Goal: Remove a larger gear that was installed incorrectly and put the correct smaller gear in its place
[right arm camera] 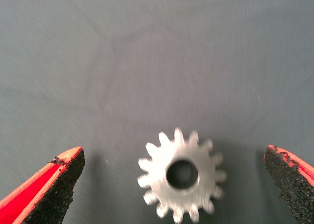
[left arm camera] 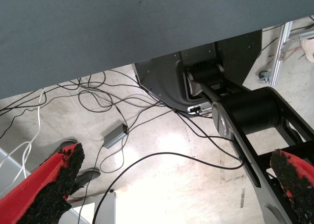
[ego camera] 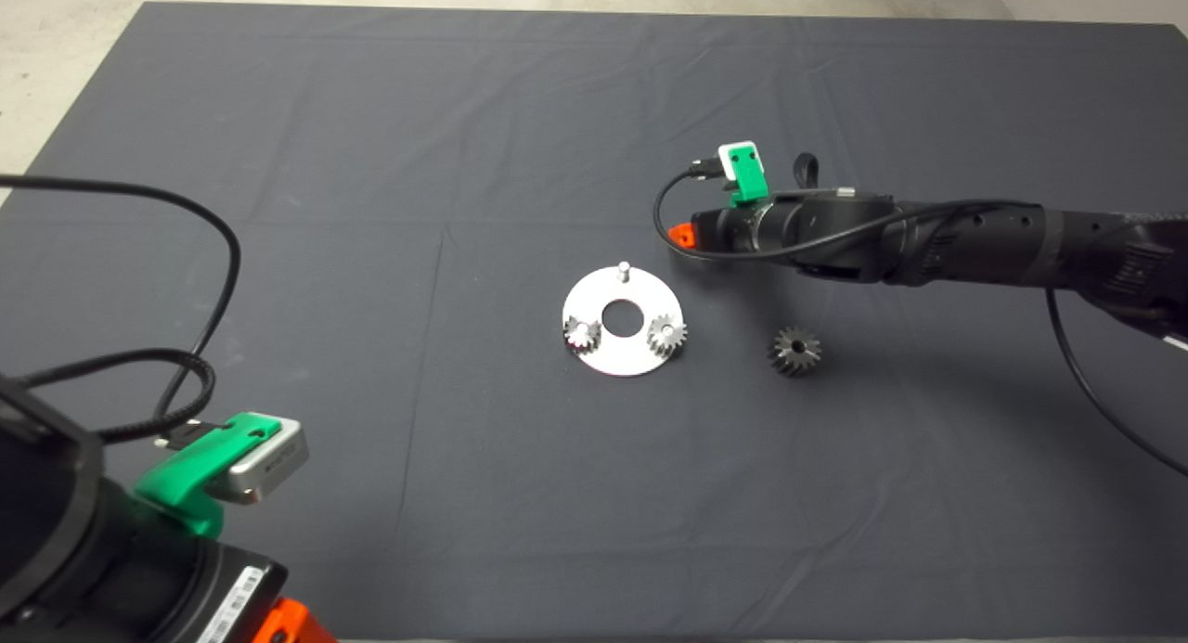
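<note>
Head camera looks down on the round plate [ego camera: 623, 320]; right wrist camera hovers close above a gear [right arm camera: 180, 174]; left wrist camera faces floorward.

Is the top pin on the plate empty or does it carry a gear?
Empty: the pin stands bare on the plate; two small gears sit on the lower pins.

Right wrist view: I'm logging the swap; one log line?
right gripper open over smaller gear | larger gear beside plate | one peg empty | left gripper parked open
</note>
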`<action>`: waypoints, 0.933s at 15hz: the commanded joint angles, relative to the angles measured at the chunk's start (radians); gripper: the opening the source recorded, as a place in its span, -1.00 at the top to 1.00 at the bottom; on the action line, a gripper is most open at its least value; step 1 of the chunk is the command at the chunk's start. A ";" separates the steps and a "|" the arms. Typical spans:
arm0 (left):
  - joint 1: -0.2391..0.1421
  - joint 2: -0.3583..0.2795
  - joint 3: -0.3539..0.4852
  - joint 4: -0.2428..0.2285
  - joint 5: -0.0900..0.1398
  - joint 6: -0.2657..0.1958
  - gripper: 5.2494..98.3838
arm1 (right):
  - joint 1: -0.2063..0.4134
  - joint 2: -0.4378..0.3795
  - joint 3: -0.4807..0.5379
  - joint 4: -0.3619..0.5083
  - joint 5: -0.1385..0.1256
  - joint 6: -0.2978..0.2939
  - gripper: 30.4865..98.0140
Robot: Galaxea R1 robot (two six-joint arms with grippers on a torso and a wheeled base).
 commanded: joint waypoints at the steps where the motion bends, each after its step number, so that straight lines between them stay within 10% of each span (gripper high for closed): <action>1: -0.006 -0.003 0.017 -0.008 0.001 -0.006 -0.98 | 0.016 -0.001 0.010 -0.019 0.001 0.009 -0.97; 14: 0.008 -0.014 0.017 -0.008 0.007 -0.006 -0.98 | 0.018 0.003 0.010 -0.019 0.002 0.054 -0.97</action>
